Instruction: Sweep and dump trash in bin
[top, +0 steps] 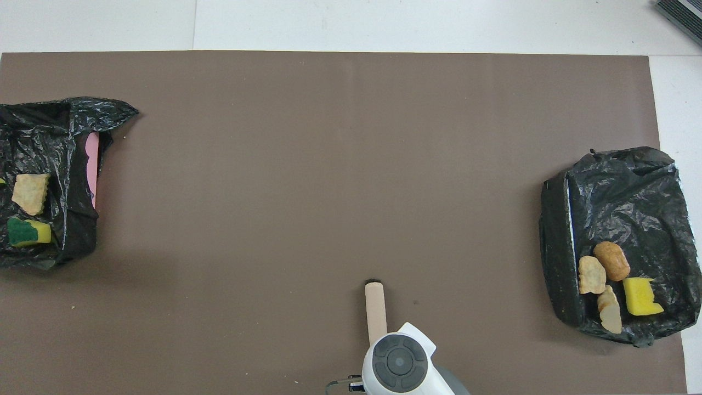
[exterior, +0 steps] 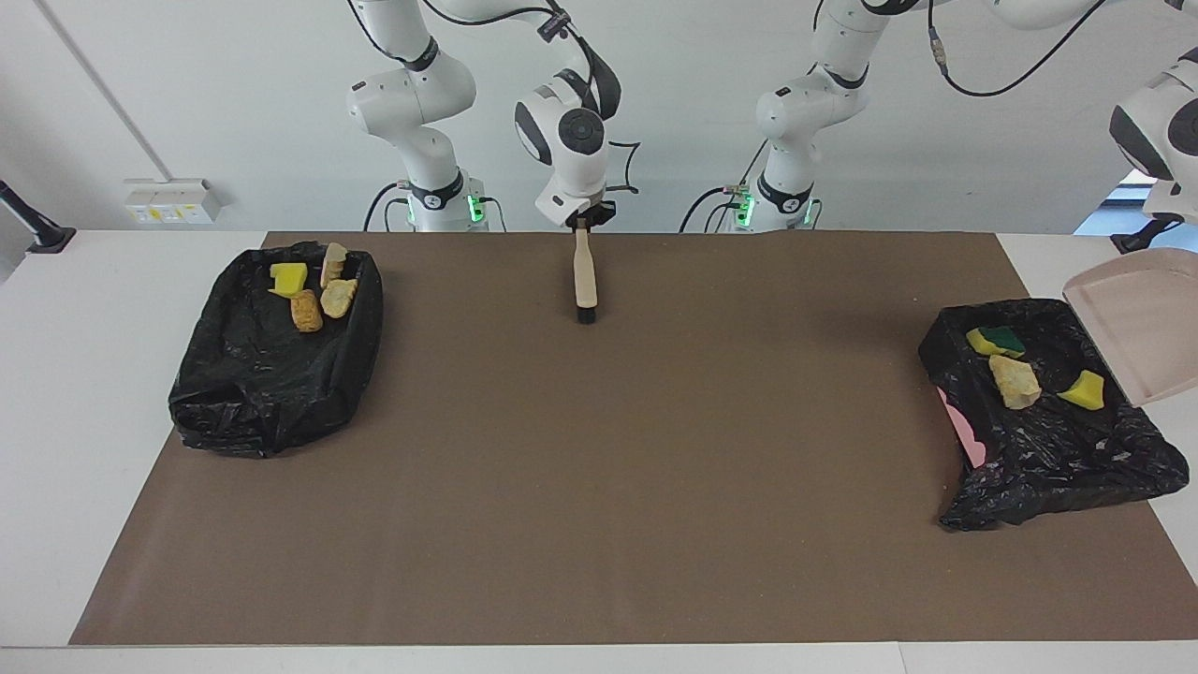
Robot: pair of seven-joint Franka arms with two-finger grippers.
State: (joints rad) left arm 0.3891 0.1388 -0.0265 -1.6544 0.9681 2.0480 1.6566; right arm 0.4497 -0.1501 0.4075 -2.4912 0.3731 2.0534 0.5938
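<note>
Two black-lined bins [exterior: 271, 374], one brush [exterior: 585, 281], one dustpan [exterior: 1137, 323], three sponge chunks [exterior: 288, 277], four rolls [exterior: 306, 311].

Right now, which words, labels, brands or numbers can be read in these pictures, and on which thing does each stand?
None can be read.
The white wall socket box with yellow stickers: marks too small to read.
The black bin liners, the pale pink plastic dustpan and the wooden-handled brush show no text.

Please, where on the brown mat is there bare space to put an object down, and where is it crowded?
The brown paper mat is bare between the black-lined bin with four pieces and the black-lined bin with three pieces. The strip farther from the robots is bare too. Crowded: under the wooden-handled brush in the right pincer, and both bins.
</note>
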